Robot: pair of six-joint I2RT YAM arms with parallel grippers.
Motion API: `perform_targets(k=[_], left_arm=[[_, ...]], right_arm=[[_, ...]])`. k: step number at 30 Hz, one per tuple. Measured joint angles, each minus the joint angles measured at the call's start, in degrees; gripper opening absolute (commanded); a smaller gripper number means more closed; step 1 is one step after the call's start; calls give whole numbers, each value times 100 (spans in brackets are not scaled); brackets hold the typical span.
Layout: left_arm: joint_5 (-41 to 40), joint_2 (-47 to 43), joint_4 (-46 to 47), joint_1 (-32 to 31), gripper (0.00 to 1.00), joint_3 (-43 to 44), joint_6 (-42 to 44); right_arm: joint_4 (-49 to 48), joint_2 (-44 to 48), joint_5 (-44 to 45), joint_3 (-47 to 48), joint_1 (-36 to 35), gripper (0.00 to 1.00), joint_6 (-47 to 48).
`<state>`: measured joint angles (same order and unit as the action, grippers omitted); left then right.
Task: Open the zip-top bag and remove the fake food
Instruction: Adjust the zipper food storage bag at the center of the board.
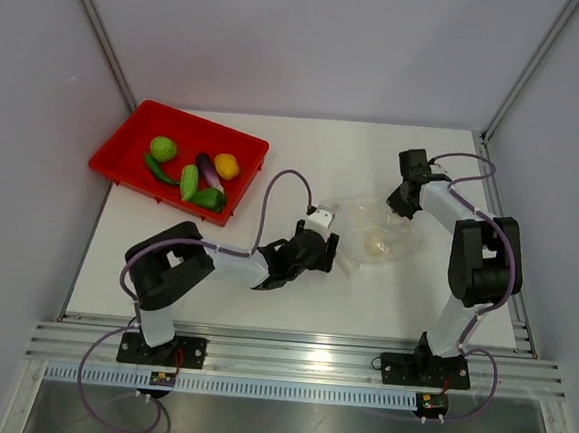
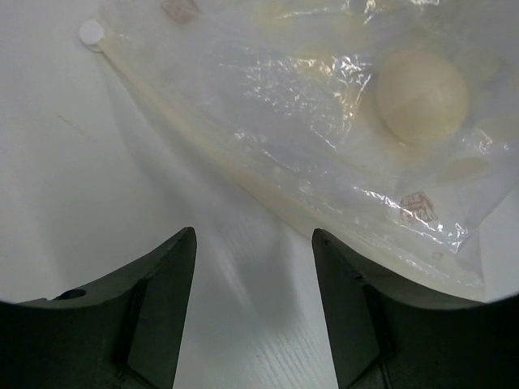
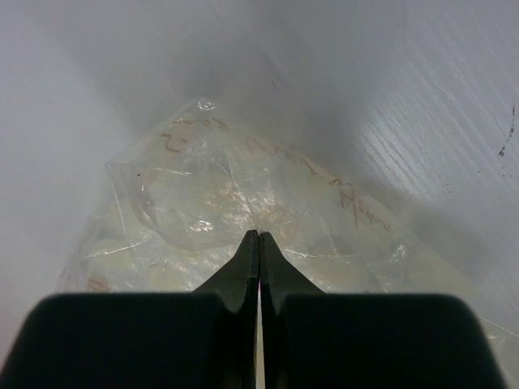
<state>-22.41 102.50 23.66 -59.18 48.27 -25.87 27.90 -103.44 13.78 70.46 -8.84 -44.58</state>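
The left claw (image 2: pixel 254 237) stood with its jaws well apart over the bare table (image 1: pixel 304 158), holding nothing. The bag (image 2: pixel 308 121) lay just ahead of its fingertips without touching them, its zip edge running slantwise across in front. A pale ball (image 2: pixel 422 97) sat inside the bag, ahead and to the right of that claw. The right claw (image 3: pixel 259 236) was closed tight, its tips pinching the crinkled plastic at the bag's far side. Well behind the left claw and off to its left, the red tray (image 1: pixel 124 153) held the other toy food (image 1: pixel 210 172): several green pieces, a round yellow one and a long purple one.
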Motion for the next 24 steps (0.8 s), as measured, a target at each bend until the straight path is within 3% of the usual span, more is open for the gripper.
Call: perform_targets(k=[9,16,20,22,24], left_arm=[[404,291,166,0,67,140,216],[632,393,811,0,68,140,608],[717,466,1233,0,69,125,885],[721,496,1460,0,70,98,1014],[721,568,1729,0,70,76,1139]], right_arm=[[-24,0,-140,0,0,1,50],[-74,2,-201,-13,2,10,66],[-127,2,-326,-20,2,20,70],[-155,2,-404,-24,2,40,83],[-184,9,-457,-35,2,50,98]])
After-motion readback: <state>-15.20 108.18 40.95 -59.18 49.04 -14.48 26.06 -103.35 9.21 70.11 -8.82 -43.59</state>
